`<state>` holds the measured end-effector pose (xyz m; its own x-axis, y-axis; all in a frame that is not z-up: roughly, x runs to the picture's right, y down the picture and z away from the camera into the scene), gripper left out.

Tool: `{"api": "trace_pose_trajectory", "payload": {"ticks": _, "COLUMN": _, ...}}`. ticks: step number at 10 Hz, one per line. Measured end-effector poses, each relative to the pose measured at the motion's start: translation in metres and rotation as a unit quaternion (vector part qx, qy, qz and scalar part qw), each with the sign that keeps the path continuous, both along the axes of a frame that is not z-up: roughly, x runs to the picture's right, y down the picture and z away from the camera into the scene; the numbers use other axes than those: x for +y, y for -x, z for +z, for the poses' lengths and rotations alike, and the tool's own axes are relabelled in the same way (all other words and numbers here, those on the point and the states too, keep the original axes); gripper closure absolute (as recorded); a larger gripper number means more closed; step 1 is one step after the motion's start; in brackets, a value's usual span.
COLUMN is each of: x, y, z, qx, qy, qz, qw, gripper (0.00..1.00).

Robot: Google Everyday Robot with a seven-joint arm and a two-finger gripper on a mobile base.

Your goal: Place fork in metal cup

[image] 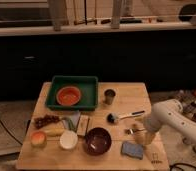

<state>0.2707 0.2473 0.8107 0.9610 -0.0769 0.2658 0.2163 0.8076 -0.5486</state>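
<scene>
The table [132,94] holds a tray [89,82], cup [109,96] just right of it. Below-right lie brush [122,116], bowl [97,141], sponge [132,149], by the gripper [139,134].
</scene>
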Motion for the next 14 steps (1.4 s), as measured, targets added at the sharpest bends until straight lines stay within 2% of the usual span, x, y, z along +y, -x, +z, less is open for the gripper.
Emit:
{"api": "trace_pose_trajectory", "payload": {"ticks": 3, "x": -0.006, "y": 0.001, "z": 0.011, "qx": -0.008, "qy": 0.006, "qz": -0.013, "qw": 0.9999, "gripper": 0.2}}
{"api": "trace_pose_trajectory", "payload": {"ticks": 5, "x": -0.006, "y": 0.002, "z": 0.022, "qx": -0.01, "qy": 0.014, "qz": -0.015, "qw": 0.9997, "gripper": 0.28}}
{"api": "trace_pose_trajectory", "payload": {"ticks": 6, "x": -0.002, "y": 0.002, "z": 0.028, "qx": -0.009, "qy": 0.022, "qz": -0.015, "qw": 0.9996, "gripper": 0.39}}
{"api": "trace_pose_trajectory", "payload": {"ticks": 7, "x": -0.002, "y": 0.003, "z": 0.032, "qx": -0.01, "qy": 0.024, "qz": -0.014, "qw": 0.9996, "gripper": 0.46}}
{"api": "trace_pose_trajectory", "payload": {"ticks": 8, "x": -0.002, "y": 0.005, "z": 0.034, "qx": -0.01, "qy": 0.024, "qz": -0.016, "qw": 0.9995, "gripper": 0.58}}
{"api": "trace_pose_trajectory", "payload": {"ticks": 12, "x": -0.007, "y": 0.005, "z": 0.027, "qx": -0.012, "qy": 0.024, "qz": -0.016, "qw": 0.9995, "gripper": 0.97}}
{"api": "trace_pose_trajectory", "payload": {"ticks": 14, "x": -0.007, "y": 0.002, "z": 0.025, "qx": -0.01, "qy": 0.026, "qz": -0.017, "qw": 0.9995, "gripper": 1.0}}
